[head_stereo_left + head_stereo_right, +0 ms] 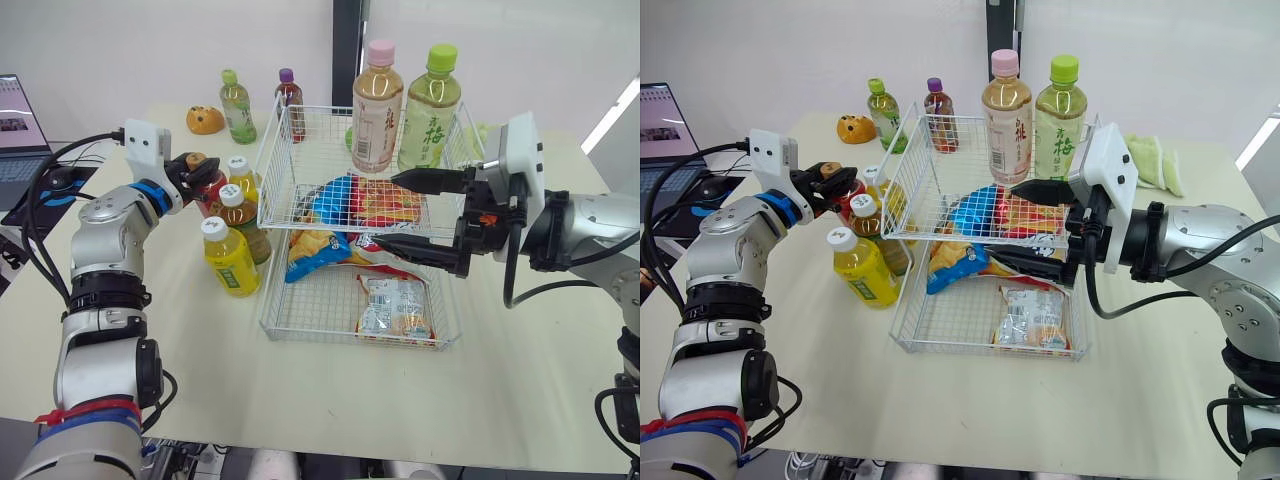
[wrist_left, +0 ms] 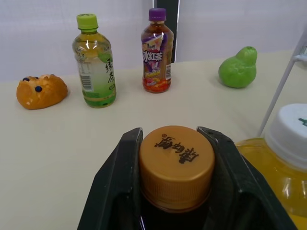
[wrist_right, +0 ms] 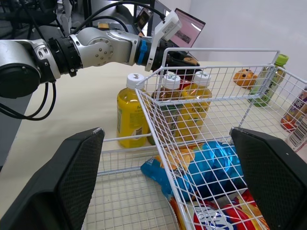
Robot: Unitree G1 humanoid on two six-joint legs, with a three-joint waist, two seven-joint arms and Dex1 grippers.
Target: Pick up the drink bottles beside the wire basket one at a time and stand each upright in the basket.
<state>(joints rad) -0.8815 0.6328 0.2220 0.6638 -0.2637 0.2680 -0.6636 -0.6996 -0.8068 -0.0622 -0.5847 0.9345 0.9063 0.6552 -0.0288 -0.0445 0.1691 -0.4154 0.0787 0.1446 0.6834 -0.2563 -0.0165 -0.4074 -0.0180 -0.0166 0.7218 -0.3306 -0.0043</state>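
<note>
Drink bottle with orange cap [image 2: 176, 160]: beside white wire basket [image 1: 285, 150], clamped in left end effector [image 1: 197, 166].
Right end effector [image 1: 388, 210]: fingers spread, over white wire basket.

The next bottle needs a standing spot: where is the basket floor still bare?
In the wire basket, the front-left corner is bare, between the blue chip bag and the clear snack packet; the back-left corner, left of the pink-capped bottle, also looks bare. Crowded: snack bags mid-basket, the open right pincer over them.
</note>
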